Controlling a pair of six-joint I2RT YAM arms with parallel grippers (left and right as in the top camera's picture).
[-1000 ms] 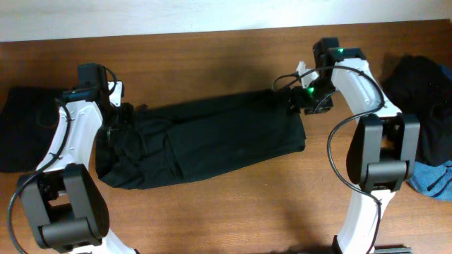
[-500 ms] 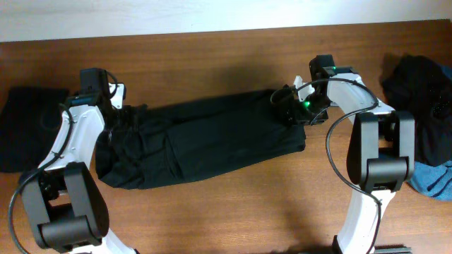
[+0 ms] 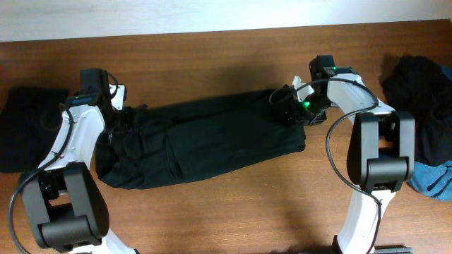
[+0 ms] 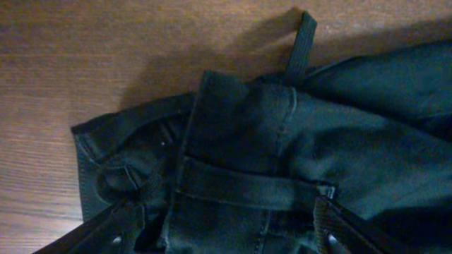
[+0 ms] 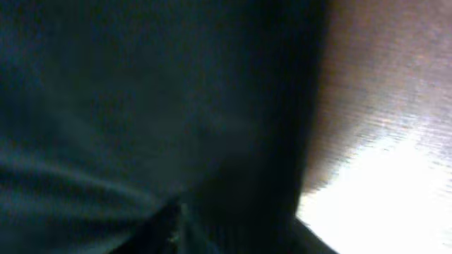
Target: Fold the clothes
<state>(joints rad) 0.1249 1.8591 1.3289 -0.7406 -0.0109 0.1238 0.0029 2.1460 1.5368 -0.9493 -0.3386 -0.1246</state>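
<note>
Two arms: left arm [image 3: 74,141] and right arm [image 3: 353,77], each lowered to one end of the same garment on the tabletop [image 3: 212,56].
Garment in work: long black trousers [image 3: 205,141], lying crumpled between the two sets of jaws.
Waist end: under the left jaws; waistband [image 4: 247,187] runs across between the fingers [image 4: 335,226].
State, left jaws: wide apart, cloth lying loose between them.
Ahead of left jaws: belt loop [image 4: 300,39] sticking out onto bare wood.
State, right jaws: low at the far trouser end; wrist view dark and blurred, but they are partly open and closing on the cloth.
Outward of right jaws: black heap [image 3: 417,92], well apart; blue piece [image 3: 431,176] touching it.
Outward of left jaws: dark garment [image 3: 25,127], lying flat.
</note>
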